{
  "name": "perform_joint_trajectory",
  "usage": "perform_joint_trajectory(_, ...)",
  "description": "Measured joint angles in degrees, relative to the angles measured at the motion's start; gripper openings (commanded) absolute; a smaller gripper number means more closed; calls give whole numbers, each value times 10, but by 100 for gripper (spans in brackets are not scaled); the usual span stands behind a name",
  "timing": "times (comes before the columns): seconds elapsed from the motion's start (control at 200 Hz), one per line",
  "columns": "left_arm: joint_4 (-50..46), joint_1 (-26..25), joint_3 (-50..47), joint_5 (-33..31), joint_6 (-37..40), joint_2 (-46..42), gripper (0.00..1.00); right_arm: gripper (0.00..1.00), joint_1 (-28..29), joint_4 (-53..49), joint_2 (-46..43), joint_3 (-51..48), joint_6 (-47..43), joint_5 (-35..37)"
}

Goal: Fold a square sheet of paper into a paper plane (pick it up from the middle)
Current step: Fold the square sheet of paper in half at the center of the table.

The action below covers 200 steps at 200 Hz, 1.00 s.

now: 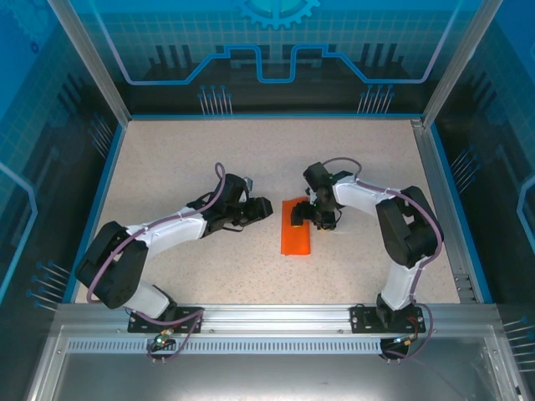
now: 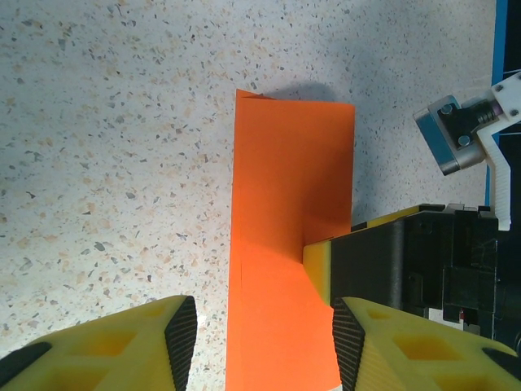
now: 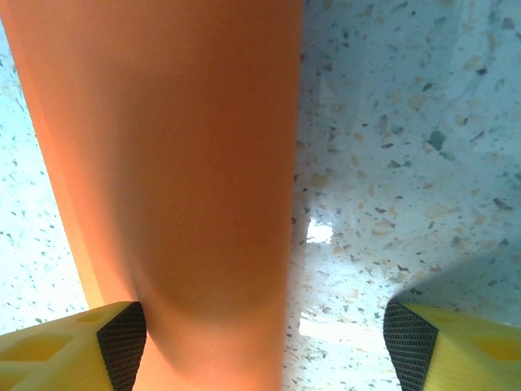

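Lying flat on the speckled tabletop [image 1: 184, 159], the square sheet of paper [image 1: 296, 241] is folded into a narrow orange strip, midway between the two arms with its long side running from near to far. A blue gear emblem [image 1: 277, 10] and blue line graphics mark the back panel; no letters on it can be read.

The left gripper [image 2: 262, 338] hangs just to the left of the strip, its jaws apart, the black ribbed pads [image 2: 181, 330] well above the tabletop and clear of the paper. The right gripper [image 3: 264, 350] is over the strip's right edge, jaws spread wide. In the left wrist view one of its yellow fingers [image 2: 317, 262] meets the paper's right edge; whether it presses down or only touches cannot be told. Purple cables [image 1: 219, 180] loop over both arms, which are bolted to an aluminium rail [image 1: 267, 319] at the near edge.

From above, the right gripper covers part of the strip's far end. The left wrist view cuts off the strip's near end, and the right wrist view is close and blurred, with the paper [image 3: 163, 122] running out of frame at top and bottom.
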Motion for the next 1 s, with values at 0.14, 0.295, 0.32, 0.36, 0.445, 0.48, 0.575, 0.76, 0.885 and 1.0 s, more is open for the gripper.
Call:
perform_joint_trajectory(0.14,0,0,0,0,0,0,52,85,0,-3,4,4,6,0)
perform_joint_trajectory(0.295,0,0,0,2,0,9,50,87,0,-3,5,6,14,-1)
perform_joint_trajectory(0.32,0,0,0,3,0,12,50,87,0,-3,6,7,14,-1)
perform_joint_trajectory(0.36,0,0,0,5,0,17,50,87,0,-6,9,10,16,-1)
perform_joint_trajectory(0.445,0,0,0,10,0,24,49,88,0,-16,16,20,17,0)
perform_joint_trajectory(0.48,0,0,0,11,0,26,49,90,0,-20,19,23,17,0)
perform_joint_trajectory(0.575,0,0,0,12,0,30,49,92,1,-25,24,29,17,0)
perform_joint_trajectory(0.76,0,0,0,17,0,35,48,92,3,-29,28,33,17,2)
perform_joint_trajectory(0.885,0,0,2,18,0,38,46,92,4,-33,31,36,16,4)
perform_joint_trajectory(1.0,-2,0,6,22,0,45,45,90,3,-36,34,39,16,4)
